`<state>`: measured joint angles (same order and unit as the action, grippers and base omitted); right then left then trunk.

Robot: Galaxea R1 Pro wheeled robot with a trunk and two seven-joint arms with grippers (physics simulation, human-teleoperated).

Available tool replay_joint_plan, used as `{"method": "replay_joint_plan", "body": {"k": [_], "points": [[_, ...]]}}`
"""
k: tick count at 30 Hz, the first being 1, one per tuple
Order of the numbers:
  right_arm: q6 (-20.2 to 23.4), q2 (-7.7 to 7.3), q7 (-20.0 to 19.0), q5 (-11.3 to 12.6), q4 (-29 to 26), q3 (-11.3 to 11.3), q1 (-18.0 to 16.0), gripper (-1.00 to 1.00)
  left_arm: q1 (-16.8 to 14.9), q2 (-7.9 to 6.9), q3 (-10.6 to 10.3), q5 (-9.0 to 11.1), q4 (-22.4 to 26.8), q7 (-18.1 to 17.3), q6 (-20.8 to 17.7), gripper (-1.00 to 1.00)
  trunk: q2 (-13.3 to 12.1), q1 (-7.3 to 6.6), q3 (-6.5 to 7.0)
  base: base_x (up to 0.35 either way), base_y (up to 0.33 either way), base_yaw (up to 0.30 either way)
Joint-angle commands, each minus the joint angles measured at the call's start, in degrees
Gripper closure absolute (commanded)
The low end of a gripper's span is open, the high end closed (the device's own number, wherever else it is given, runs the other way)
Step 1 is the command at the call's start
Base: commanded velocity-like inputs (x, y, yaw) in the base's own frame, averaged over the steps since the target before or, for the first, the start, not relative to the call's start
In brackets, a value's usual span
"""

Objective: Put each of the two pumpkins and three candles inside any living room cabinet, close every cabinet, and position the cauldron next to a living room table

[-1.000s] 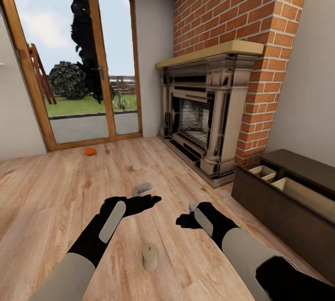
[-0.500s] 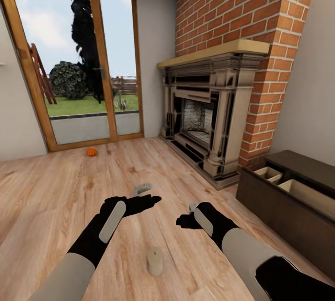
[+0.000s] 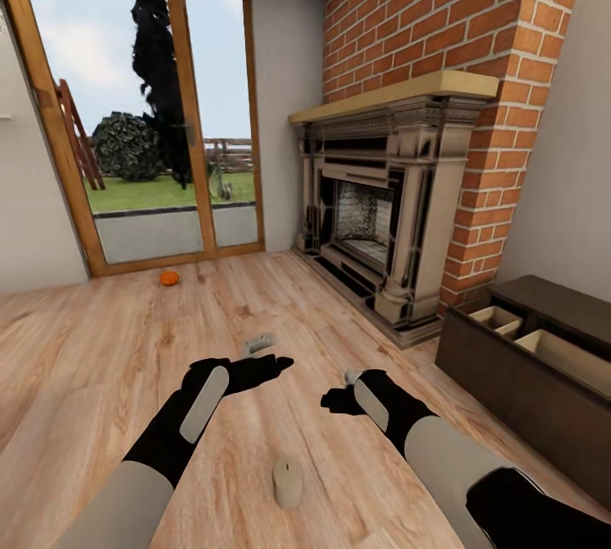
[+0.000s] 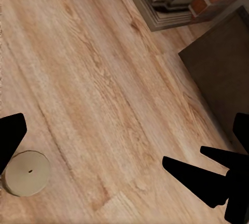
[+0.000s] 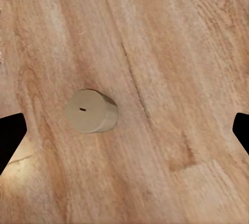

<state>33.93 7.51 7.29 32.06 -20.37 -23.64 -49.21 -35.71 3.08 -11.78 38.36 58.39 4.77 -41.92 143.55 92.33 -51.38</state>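
**Arms over the floor, a candle below, cabinet open at right**

At far left a glass door (image 3: 140, 116) with a wooden frame looks onto a lawn. A pumpkin (image 3: 170, 277) sits on the wood floor (image 3: 76, 362) just in front of that door, well apart from the robot.

Nearer, the left gripper (image 3: 270, 365) hangs above the floor with its fingers spread wide and nothing between them. A pale part of the gripper shows just beyond its dark fingers. In the left wrist view a candle (image 4: 27, 172) stands beside one dark finger (image 4: 10, 140), apart from it.

The candle (image 3: 288, 481) stands upright on the floor near the robot, between the two forearms. The right wrist view looks down on a candle (image 5: 91, 110) in the wide gap between the parted fingers (image 5: 9, 135). The right gripper (image 3: 338, 400) holds nothing.

Further right stands the stone fireplace (image 3: 382, 210) against a brick chimney (image 3: 475, 31). At near right is the dark cabinet (image 3: 526, 396), its drawer pulled open, showing pale compartments.
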Motion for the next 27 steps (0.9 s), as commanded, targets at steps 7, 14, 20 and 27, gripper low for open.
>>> {"method": "replay_joint_plan", "body": {"k": [7, 14, 20, 27], "points": [[0.17, 0.01, 0.63, 0.50, -0.05, -1.80, -0.05, -1.00, -0.03, 0.00, -0.08, 0.58, 0.17, 0.63, -0.18, -1.00, 0.03, -0.01, -0.06, 0.000, 0.000, 0.277], [0.23, 0.03, 0.79, 0.62, -0.02, -10.93, -0.04, -1.00, -0.04, 0.00, -0.09, 0.58, 0.17, 0.73, -0.18, -1.00, 0.03, -0.01, -0.06, 0.000, 0.000, 0.291], [0.26, -0.03, 0.81, 0.71, -0.02, -13.25, -0.06, -1.00, -0.04, 0.00, -0.09, 0.50, 0.16, 0.76, -0.18, -1.00, 0.03, -0.01, -0.06, 0.000, 0.000, 0.292], [0.21, -0.04, 0.80, 0.72, -0.02, -13.45, -0.05, -1.00, -0.05, 0.08, -0.09, 0.50, 0.15, 0.76, -0.18, -1.00, 0.03, -0.01, -0.15, 0.000, 0.000, 0.282]]}}
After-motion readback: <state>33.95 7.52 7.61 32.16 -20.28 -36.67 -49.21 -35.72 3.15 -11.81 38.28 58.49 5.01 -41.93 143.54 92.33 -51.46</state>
